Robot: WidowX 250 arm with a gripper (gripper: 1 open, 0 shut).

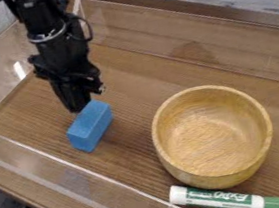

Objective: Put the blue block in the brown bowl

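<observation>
The blue block (90, 126) lies flat on the wooden table, left of the brown bowl (213, 134). My gripper (81, 99) hangs just above the block's far end, pointing straight down. Its black fingers are shut together with nothing between them, and the block is not held. The bowl is wide, round and empty, and stands at the right front of the table.
A green-and-white marker (227, 197) lies by the front edge, in front of the bowl. Clear plastic walls (17, 163) fence the table on the left, front and back.
</observation>
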